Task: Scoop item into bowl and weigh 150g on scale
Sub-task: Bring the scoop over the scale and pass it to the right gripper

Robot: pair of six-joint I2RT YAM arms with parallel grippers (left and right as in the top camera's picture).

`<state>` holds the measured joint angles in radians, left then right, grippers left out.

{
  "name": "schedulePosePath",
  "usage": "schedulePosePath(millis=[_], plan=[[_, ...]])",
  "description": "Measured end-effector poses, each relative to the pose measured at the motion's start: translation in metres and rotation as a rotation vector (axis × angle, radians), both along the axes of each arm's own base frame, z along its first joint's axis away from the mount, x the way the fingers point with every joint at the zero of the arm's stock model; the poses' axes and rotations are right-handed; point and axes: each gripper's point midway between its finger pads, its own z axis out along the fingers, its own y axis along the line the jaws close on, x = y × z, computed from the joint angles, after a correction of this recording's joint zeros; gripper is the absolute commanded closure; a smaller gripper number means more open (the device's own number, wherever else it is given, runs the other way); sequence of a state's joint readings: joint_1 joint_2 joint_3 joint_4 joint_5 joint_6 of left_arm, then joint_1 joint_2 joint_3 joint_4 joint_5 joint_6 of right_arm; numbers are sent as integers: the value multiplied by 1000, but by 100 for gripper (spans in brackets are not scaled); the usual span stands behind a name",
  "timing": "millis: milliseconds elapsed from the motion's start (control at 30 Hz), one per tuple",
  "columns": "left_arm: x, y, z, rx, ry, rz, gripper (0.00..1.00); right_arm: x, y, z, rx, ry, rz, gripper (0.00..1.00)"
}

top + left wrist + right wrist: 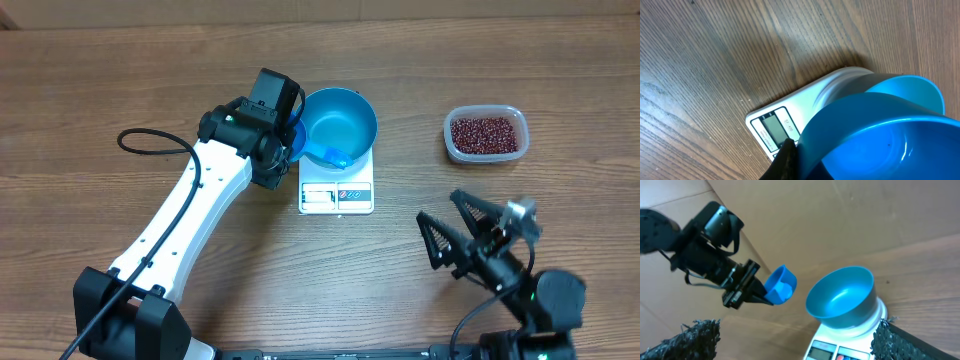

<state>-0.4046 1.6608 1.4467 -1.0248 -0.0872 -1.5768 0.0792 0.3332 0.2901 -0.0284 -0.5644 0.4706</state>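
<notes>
Left hand (758, 293) clamped on blue scoop (781, 284), held beside blue bowl (352, 112) seated on white scale (337, 196). Right hand (438, 206) open over bench (90, 70); beans (485, 133) sit in clear tub (451, 150).

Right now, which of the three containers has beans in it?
The clear tub right of the scale: it holds the red beans. The blue bowl and the scoop in the left hand show none.
</notes>
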Motion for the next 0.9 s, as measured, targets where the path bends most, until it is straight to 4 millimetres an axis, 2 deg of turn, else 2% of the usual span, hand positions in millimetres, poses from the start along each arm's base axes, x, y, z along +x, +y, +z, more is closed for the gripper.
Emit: schedulePosePath(millis=[167,333,467,633,733,900], plan=[[0,-1,0,-8,2,-3,96,21,16,16,-47,196,106,0],[-1,-9,0,-48,8,-13,96,49,25,19,-63,456,167,0],[-3,-11,0,-61,18,-19,96,72,32,20,-43,508,212,0],[-4,-14,0,-77,25,-25,96,95,40,-6,52,647,233,1],[-5,-16,0,-89,31,-30,96,110,52,-5,102,628,302,11],[-8,-23,0,-133,50,-26,96,109,78,-5,136,645,395,17]])
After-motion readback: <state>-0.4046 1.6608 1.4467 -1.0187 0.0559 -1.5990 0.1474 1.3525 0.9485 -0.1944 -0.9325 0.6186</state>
